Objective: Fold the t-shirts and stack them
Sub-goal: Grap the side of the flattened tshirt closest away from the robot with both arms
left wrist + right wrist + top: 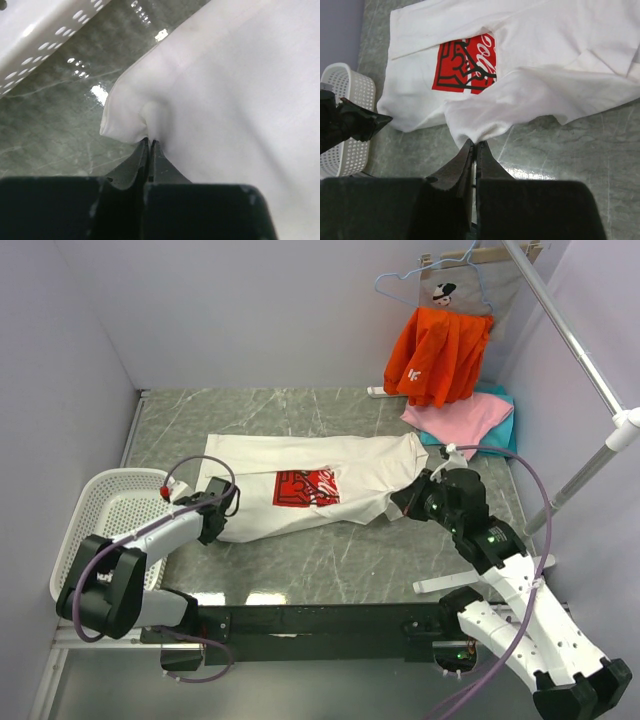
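Overhead view, close wrist views, shared t-shirt (262,456)

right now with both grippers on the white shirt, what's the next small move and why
Probably lift both pinched edges together a little. The left gripper and right gripper are each shut on an edge of the white t-shirt, which lies spread on the table.

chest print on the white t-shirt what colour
Red square print with white lettering and black lines; best in right wrist view.
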Controlling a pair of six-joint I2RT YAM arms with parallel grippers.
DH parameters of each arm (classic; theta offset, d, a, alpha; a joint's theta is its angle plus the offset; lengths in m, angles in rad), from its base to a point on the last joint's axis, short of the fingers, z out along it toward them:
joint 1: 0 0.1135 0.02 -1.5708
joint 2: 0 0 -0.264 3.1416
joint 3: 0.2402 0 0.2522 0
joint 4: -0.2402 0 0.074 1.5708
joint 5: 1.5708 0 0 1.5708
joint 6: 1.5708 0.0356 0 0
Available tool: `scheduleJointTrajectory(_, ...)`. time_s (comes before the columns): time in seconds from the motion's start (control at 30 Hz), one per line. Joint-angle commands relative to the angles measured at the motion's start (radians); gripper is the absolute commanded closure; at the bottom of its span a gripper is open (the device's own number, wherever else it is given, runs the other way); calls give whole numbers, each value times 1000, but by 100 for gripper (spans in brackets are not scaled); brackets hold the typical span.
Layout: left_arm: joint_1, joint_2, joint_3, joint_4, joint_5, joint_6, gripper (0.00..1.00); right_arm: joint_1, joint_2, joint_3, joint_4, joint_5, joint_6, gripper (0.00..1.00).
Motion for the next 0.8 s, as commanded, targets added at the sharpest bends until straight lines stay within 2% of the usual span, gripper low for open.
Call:
scheduleJointTrajectory(0.0, 0, 23, -27, 64, 89, 45, 99, -3, -27, 74, -52, 48, -14, 100)
scheduleJointTrajectory(0.23, 0, -139, -15, -2, 155, 117, 99, -4, -70, 116, -141, 52, 26, 100)
scheduleJointTrajectory(0.37, -3, -279, -10, -56, 240, 131, 99, -1, -148, 110, -240, 22, 108, 100)
scheduleJointTrajectory(0.5, -3, -343, 2, -125, 282, 150, 99, 0, -211, 108, -381, 25, 173, 100)
scheduleJointTrajectory(0.63, -35, -372, 28, -174, 305, 128, 99, 0, -246, 91, -493, -104, 211, 100)
scheduleJointTrajectory(0.77, -35, -412, 98, -272, 273, 108, 99, 0, -242, 106, -631, -138, 188, 100)
